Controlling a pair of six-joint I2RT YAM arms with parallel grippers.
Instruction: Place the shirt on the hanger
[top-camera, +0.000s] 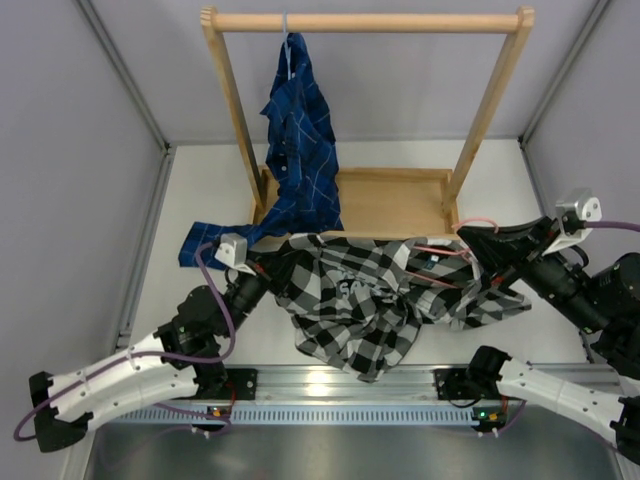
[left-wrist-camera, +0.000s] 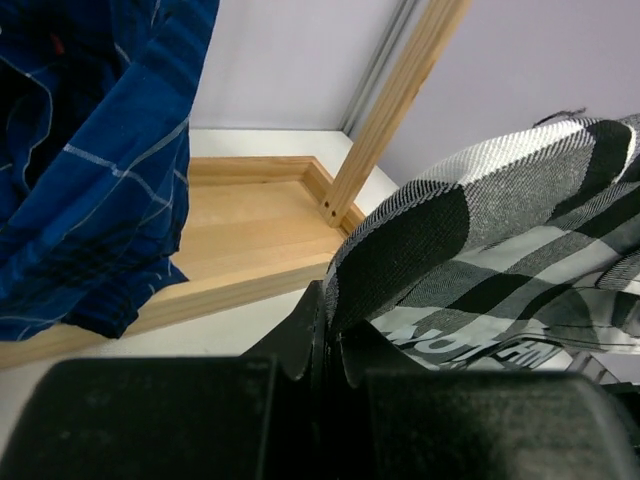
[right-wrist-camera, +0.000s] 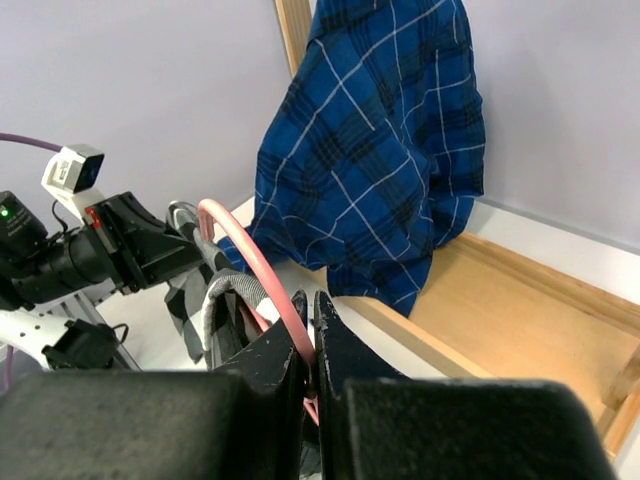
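While the wooden clothes rack stands tallest on the white table, a dark blue shirt with thin white grid lines hangs from the rack's top rail by a pale hanger hook. Its lower end trails over the left of the rack's base tray onto the table.

Just in front of that base tray lies the black-and-white buffalo-check shirt, bunched and spread between the two arms, with pale lettering showing on one fold.

At the shirt's end in front of the rack's left post, the left gripper is clenched on a raised fold of checked cloth.

In front of the rack's right post, the right gripper pinches the thin pink wire hanger, which arcs up from between the fingers, with checked fabric directly under it.
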